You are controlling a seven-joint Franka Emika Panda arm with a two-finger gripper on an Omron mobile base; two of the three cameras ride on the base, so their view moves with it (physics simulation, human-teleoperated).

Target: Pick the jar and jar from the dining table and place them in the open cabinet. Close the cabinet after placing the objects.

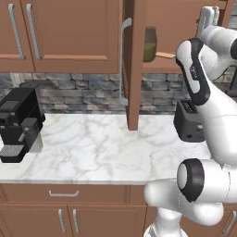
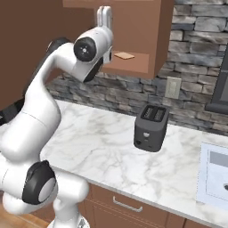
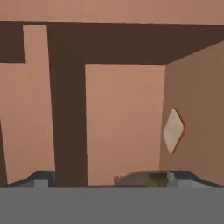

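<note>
A jar (image 1: pixel 149 46) with olive-green filling stands on the lower shelf inside the open cabinet (image 1: pixel 134 83), just behind the edge of its swung-out door. In the hand view that jar (image 3: pixel 151 179) lies low at the bottom edge, before the cabinet's back panel (image 3: pixel 122 122). My gripper (image 1: pixel 209 18) is raised at the cabinet's mouth, to the right of the jar and apart from it. It is open and holds nothing. From the right, the gripper (image 2: pixel 104 15) points up in front of the cabinet (image 2: pixel 156 40). The dining table is out of view.
A flat tan slice (image 2: pixel 124 55) lies on the cabinet shelf. Below, the marble counter (image 1: pixel 92 148) carries a dark toaster (image 1: pixel 189 121) and a black coffee machine (image 1: pixel 18 125). The door's long silver handle (image 1: pixel 122 60) juts to the left. A wall socket (image 2: pixel 173 87) sits behind the toaster.
</note>
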